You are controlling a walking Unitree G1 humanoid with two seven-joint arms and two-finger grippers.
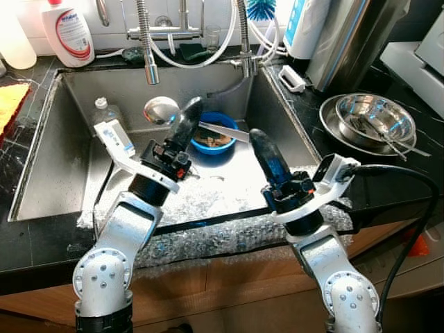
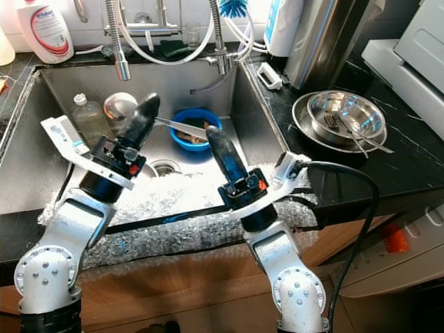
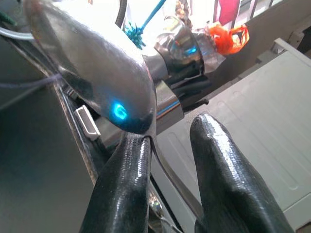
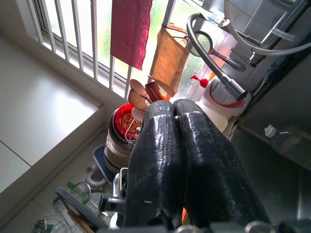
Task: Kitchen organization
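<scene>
Left end effector [image 1: 189,111] is up over the stainless steel sink [image 1: 69,139], its two black fingers [image 3: 126,184] parted with between them the handle of a long shiny metal ladle [image 1: 161,109] whose rounded bowl gleams and mirrors a blue light in the left wrist view. Right end effector [image 1: 260,142] hangs above the sink's front right part, fingers pressed flat together, holding the end of the ladle's handle. Behind the two sits a round blue plastic bowl [image 1: 211,125] on the sink floor with brownish scraps inside and the ladle's handle held in the air above it. A clear plastic bottle with a white cap [image 1: 104,114] stands at the sink's left wall. Bubble wrap [image 1: 208,236] drapes over the sink's front edge. Out on the black marble table [image 1: 388,180], to the right, nested steel bowls [image 1: 374,118] hold thin metal utensils. Back left, a white detergent bottle with a red-ringed label [image 1: 68,31] stands by the wall; its print is too small to read. A coiled spring faucet [image 1: 147,41] hangs over the basin.
</scene>
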